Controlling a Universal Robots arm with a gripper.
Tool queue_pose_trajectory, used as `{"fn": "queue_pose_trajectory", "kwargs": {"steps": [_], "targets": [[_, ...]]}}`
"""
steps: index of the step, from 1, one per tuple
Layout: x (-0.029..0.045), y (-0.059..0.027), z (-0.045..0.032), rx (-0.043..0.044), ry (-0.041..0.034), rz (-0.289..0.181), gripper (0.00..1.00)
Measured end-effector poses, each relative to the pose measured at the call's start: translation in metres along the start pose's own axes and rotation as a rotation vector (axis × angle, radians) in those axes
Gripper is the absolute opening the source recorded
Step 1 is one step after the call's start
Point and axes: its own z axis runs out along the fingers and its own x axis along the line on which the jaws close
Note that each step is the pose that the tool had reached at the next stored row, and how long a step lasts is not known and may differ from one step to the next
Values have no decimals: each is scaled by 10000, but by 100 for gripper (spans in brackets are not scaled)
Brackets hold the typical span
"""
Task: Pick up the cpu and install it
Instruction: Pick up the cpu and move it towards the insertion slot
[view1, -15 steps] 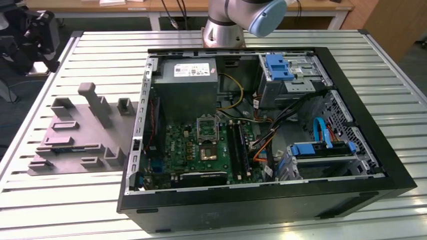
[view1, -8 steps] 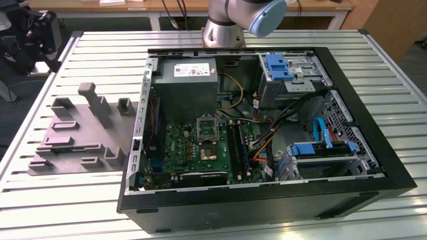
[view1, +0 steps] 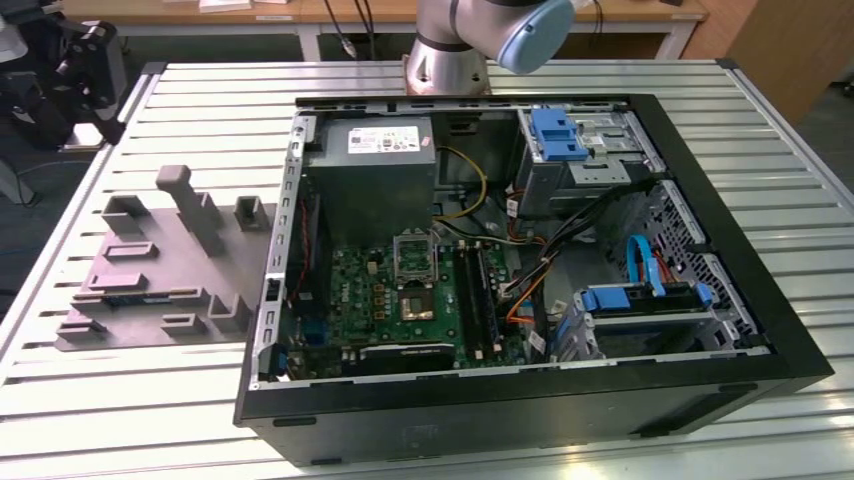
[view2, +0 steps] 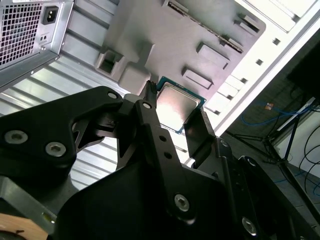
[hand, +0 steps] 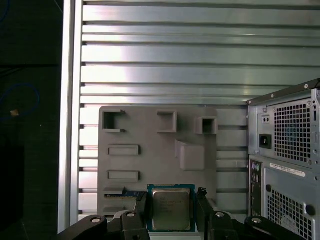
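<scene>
The cpu (hand: 171, 209), a small square chip with a pale metal top and green edge, sits between my two black fingers (hand: 141, 212) in both wrist views. My gripper (hand: 171, 212) is shut on the cpu (view2: 177, 104) and holds it well above the grey moulded tray (hand: 150, 130). In the second wrist view the gripper (view2: 175, 107) clamps the chip by two opposite edges. The tray (view1: 147, 270) lies at the exterior view's left of the open computer case (view1: 534, 400). A dark, silver-framed socket (view1: 418, 303) lies on the green motherboard inside the case.
Inside the case are a grey power supply box (view1: 380, 165), blue drive brackets (view1: 558, 135), and cables (view1: 534, 270) beside the motherboard. The arm's base (view1: 447, 60) stands behind the case. The case's rear panel (hand: 290, 150) is close beside the tray on the slatted metal table (hand: 165, 60).
</scene>
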Motion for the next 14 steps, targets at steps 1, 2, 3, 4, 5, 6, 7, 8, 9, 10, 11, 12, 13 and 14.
{"fn": "queue_pose_trajectory", "kwargs": {"steps": [1, 2, 3, 4, 5, 6, 7, 8, 9, 10, 11, 12, 13, 14], "targets": [[-2, 0, 0, 1, 0, 0, 47], [-4, 0, 0, 0, 0, 0, 47], [-6, 0, 0, 0, 0, 0, 47], [-8, 0, 0, 0, 0, 0, 47], [-11, 0, 0, 0, 0, 0, 47], [-13, 0, 0, 0, 0, 0, 47], [-23, 0, 1, 0, 0, 0, 47], [-32, 0, 2, 0, 0, 0, 47], [-33, 0, 2, 0, -1, 0, 47], [-35, 0, 2, 0, 0, 0, 47], [-38, 0, 1, 0, 0, 0, 47], [-43, 0, 1, 0, 0, -1, 47], [-49, 0, 1, 1, 0, -1, 47], [-54, 0, 2, 0, 0, 0, 47]]}}
